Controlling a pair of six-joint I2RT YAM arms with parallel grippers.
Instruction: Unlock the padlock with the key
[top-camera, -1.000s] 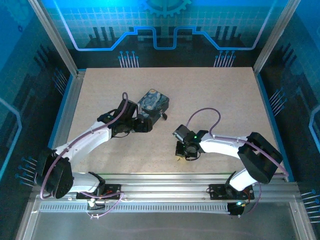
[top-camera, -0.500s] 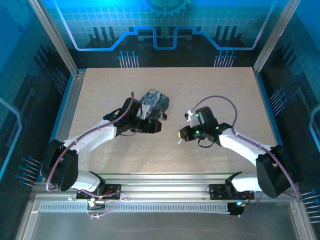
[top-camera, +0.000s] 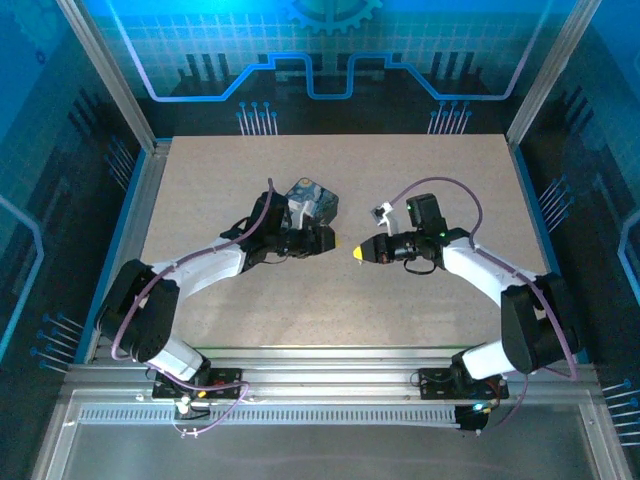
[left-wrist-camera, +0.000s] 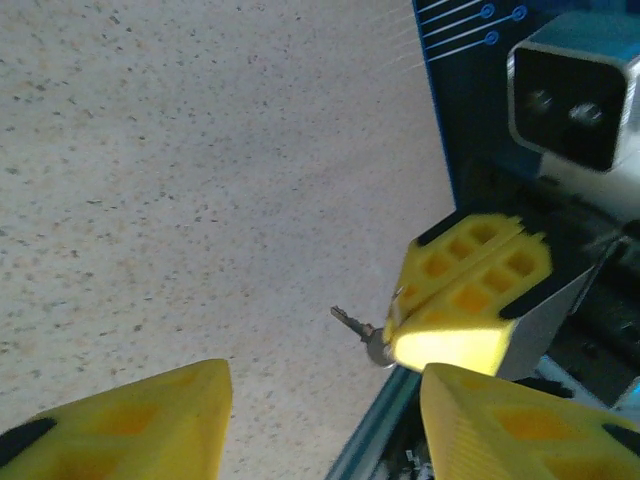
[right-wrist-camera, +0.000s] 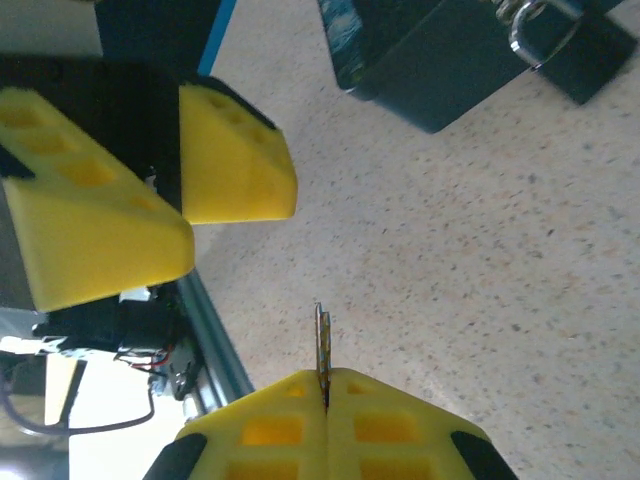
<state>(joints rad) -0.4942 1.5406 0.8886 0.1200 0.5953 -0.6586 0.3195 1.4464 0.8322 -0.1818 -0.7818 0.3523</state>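
Note:
My right gripper (right-wrist-camera: 327, 385) is shut on the key (right-wrist-camera: 322, 345), whose thin blade sticks out past the yellow fingertips. In the left wrist view the same key (left-wrist-camera: 358, 325) points left from the right gripper (left-wrist-camera: 470, 300). The padlock (right-wrist-camera: 575, 45), black with a silvery shackle, hangs from the clasp of the dark blue tin (right-wrist-camera: 430, 60). My left gripper (left-wrist-camera: 325, 400) is open with nothing between its fingers (left-wrist-camera: 130, 420). In the top view the left gripper (top-camera: 326, 240) sits just below the tin (top-camera: 310, 200), facing the right gripper (top-camera: 360, 252) a short gap away.
The speckled tabletop (top-camera: 420, 180) is bounded by blue rails left and right and a metal rail (top-camera: 330, 355) at the front. Both arms reach in towards the middle, so the space between their fingertips is tight.
The right gripper has lifted from near the front and moved towards the far side with the key. The left gripper has advanced right beside the tin, and its jaws have narrowed.

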